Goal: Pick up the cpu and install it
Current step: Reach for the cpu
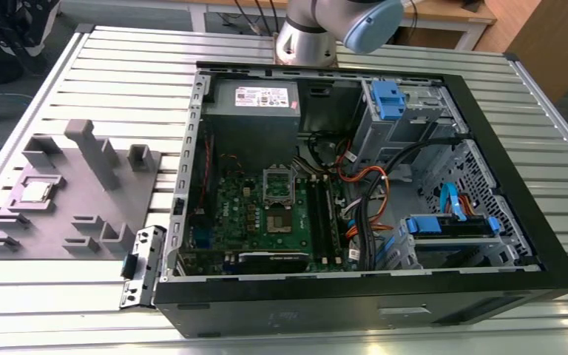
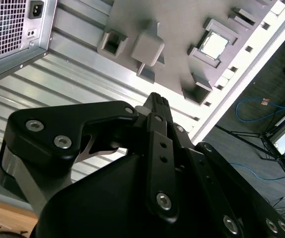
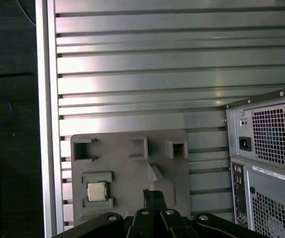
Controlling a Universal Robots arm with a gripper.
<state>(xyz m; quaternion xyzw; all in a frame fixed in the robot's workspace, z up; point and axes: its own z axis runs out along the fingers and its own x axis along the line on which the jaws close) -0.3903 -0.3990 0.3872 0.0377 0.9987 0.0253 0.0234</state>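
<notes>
A ribbed aluminium table point(image 1: 86, 66) is carrying two things in the exterior view. An open black computer case point(image 1: 363, 307) is lying on its side across the middle and toward 3 o'clock. A grey moulded holder plate point(image 1: 72, 203) is lying flat at 9 o'clock of the case, just beside it and near the table's edge.

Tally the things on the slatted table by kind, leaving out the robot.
cpu: 1
grey holder tray: 1
open computer case: 1
Total: 3
</notes>
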